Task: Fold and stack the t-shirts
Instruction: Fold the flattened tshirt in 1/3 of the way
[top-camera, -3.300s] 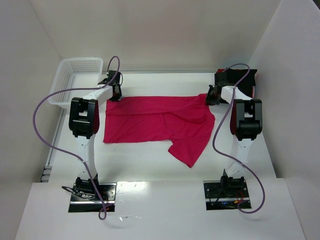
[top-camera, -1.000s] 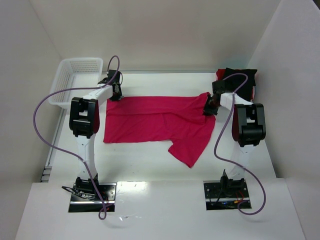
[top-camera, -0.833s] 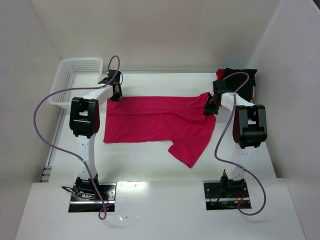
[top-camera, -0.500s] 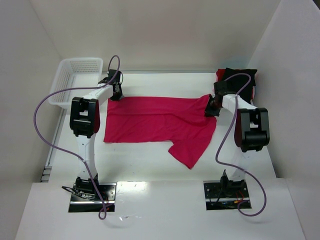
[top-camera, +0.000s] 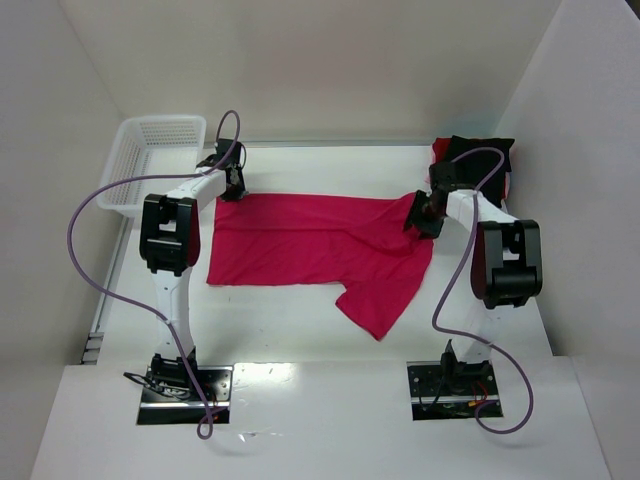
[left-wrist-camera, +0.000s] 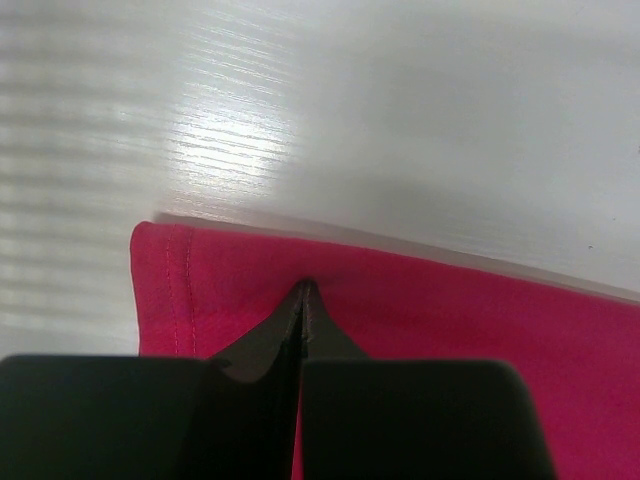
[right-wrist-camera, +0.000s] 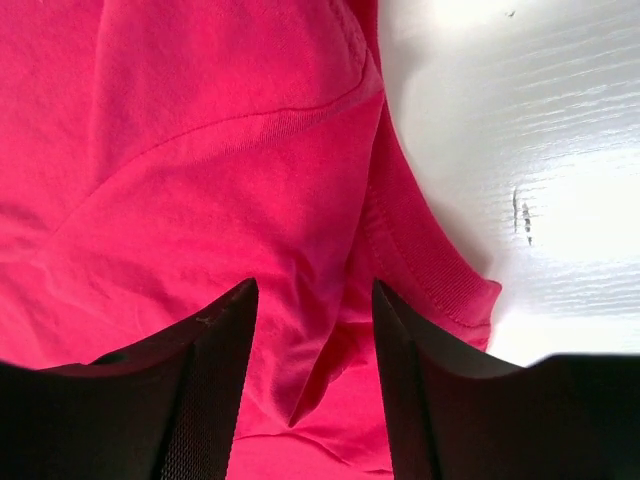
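Observation:
The crimson-red t-shirt (top-camera: 320, 245) lies spread across the table, with a flap hanging toward the near edge. My left gripper (top-camera: 232, 188) is shut on its far left corner. In the left wrist view the tips (left-wrist-camera: 305, 290) meet on a small peak of red cloth (left-wrist-camera: 450, 320) close to the stitched hem. My right gripper (top-camera: 421, 215) stands open over the shirt's right end. Its fingers (right-wrist-camera: 314, 288) straddle a loose ridge of cloth beside the ribbed collar (right-wrist-camera: 430, 260) without gripping it. The black t-shirt (top-camera: 482, 156) lies folded on a stack at the back right corner.
A white mesh basket (top-camera: 150, 160) stands at the back left, beside the left arm. White walls close in the table (top-camera: 300, 320) on three sides. Purple cables loop off both arms.
My right gripper drew the shirt's right end slightly rightward, then opened and let go of the cloth. The left gripper has kept its hold and not moved.

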